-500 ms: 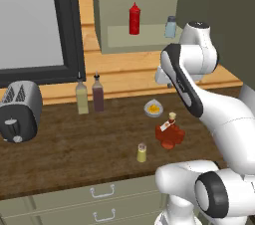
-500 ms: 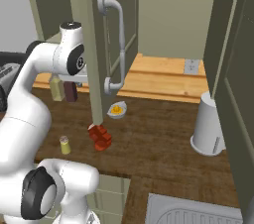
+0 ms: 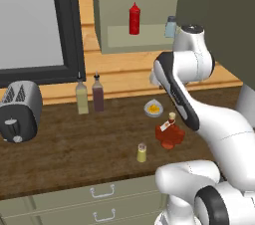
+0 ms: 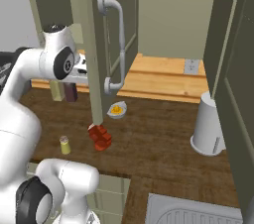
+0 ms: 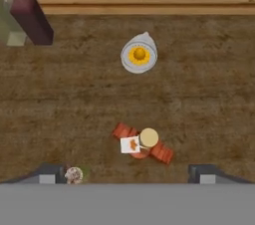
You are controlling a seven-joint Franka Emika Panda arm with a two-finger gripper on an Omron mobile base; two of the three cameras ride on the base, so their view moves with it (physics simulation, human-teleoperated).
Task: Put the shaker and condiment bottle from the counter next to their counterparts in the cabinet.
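Compared with half a second ago, we see almost no change on the tabletop (image 3: 60,149): the condiment bottle (image 3: 169,133) and the shaker (image 3: 142,153) stand where they stood, both upright and near each other toward the front edge, and the arm holds much the same high pose. Our gripper (image 5: 128,173) looks straight down from well above, its fingers spread wide and holding nothing; in the hand view the condiment bottle (image 5: 143,144) sits just above the gap between them, with the shaker (image 5: 73,174) by the left fingertip. We judge this as the lining-up before a first descent, most likely onto the bottle. In the cabinet (image 3: 149,40) the tall red squeeze bottle (image 3: 134,19) and the blue-grey shaker (image 3: 171,26) wait on the shelf, well apart, so neither item has been delivered yet. A small dish with something yellow (image 3: 154,108) lies just behind the bottle and should be avoided on the way down.
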